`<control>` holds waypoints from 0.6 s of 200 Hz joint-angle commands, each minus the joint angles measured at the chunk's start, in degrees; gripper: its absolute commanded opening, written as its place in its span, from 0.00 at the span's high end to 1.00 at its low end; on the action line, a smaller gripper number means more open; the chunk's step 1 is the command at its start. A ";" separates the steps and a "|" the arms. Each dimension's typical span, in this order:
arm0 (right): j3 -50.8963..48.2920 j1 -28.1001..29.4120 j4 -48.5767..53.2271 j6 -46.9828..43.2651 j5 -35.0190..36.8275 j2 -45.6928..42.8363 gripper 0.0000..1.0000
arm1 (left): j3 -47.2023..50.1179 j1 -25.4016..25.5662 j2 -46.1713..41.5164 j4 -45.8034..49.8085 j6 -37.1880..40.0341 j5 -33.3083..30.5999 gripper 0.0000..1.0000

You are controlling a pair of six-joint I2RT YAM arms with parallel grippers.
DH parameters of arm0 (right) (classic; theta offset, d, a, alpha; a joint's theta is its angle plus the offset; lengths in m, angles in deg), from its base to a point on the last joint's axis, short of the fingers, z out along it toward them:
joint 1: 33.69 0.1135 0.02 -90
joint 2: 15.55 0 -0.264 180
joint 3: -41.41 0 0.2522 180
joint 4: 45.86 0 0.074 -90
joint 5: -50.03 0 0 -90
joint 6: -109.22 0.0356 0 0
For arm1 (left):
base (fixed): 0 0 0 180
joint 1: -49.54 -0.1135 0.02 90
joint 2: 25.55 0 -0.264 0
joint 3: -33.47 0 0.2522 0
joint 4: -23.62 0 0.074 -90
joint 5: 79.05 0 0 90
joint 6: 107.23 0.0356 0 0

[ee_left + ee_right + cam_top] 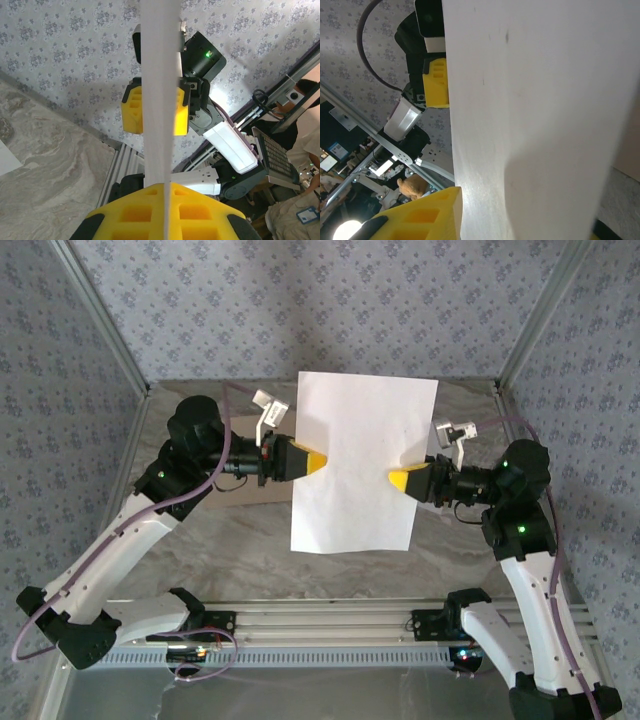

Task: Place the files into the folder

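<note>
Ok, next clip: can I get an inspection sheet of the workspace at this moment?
Surface: grey marbled table.
Job's things: white paper held up between the arms; brown folder flat on the table under the left arm.
Clutter: nothing seen.
Grippers: left gripper shut on the paper's left edge; right gripper at the opposite edge, grip unclear.
Cables: purple cable along the left arm.
Surroundings: patterned walls, metal frame.
</note>
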 commanded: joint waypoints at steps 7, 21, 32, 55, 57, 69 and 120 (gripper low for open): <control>-0.36 0.22 -1.61 0.32 -1.05 -0.44 0.77 | 0.23 -0.31 0.22 -1.49 0.10 0.04 1.00; -0.49 0.21 -1.61 0.08 -1.20 -0.53 0.83 | 0.13 -0.35 0.17 -1.23 0.32 -0.01 1.00; -0.59 0.24 -1.53 -0.16 -1.20 -0.49 0.89 | 0.01 -0.36 0.11 -1.22 0.34 -0.05 1.00; -0.69 0.24 -0.65 -1.11 -1.20 -0.48 1.00 | -0.12 -0.36 0.33 -0.90 0.51 -0.05 0.93; -0.73 0.23 -0.57 -1.25 -1.14 -0.55 1.00 | -0.19 -0.38 0.33 -0.88 0.53 -0.05 0.91; -0.60 0.22 0.79 -2.25 -0.88 -0.48 1.00 | -0.37 -0.42 0.33 -0.38 1.04 -0.27 0.71; 1.44 -1.79 10.73 -8.87 0.59 -0.48 1.00 | -3.42 -1.98 0.99 9.03 6.49 -6.93 0.27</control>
